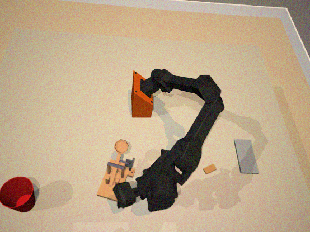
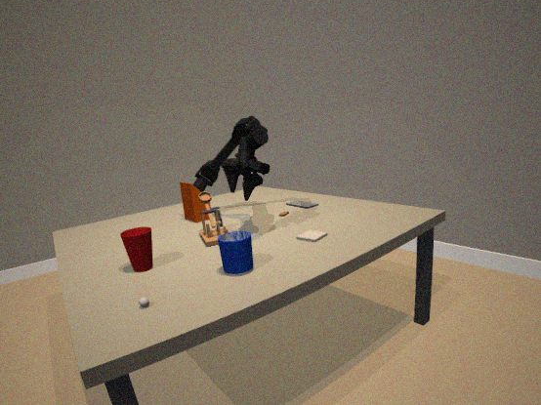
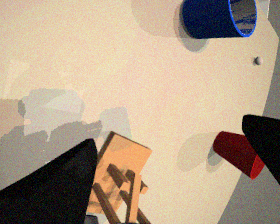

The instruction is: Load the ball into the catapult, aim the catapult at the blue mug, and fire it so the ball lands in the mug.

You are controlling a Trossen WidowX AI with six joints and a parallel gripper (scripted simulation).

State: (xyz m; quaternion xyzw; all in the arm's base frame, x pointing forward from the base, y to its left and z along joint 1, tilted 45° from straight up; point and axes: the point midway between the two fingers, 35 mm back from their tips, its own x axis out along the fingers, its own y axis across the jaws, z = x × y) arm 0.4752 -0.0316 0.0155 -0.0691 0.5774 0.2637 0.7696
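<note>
The small pale ball [image 2: 144, 303] [image 3: 258, 60] lies on the table near its edge, beyond the mugs from the arm. The blue mug [image 2: 236, 255] [image 3: 207, 19] stands upright; it is out of view in the top view. The wooden catapult [image 1: 104, 189] [image 2: 210, 237] [image 3: 131, 152] stands on the table with its arm raised. The catapult's round cup [image 1: 121, 146] [image 2: 205, 197] looks empty. My gripper [image 2: 240, 195] [image 3: 171, 135] is wide open and empty, above the table beside the catapult's base. In the top view it partly hides a corner of that base.
A red cup [image 1: 17, 192] [image 2: 138, 250] [image 3: 237, 150] stands to the catapult's left. A small orange block [image 1: 210, 169] [image 2: 283, 214] and a flat grey plate [image 1: 244, 157] [image 2: 302, 205] lie to its right. A pale tile [image 2: 312, 235] lies right of the blue mug.
</note>
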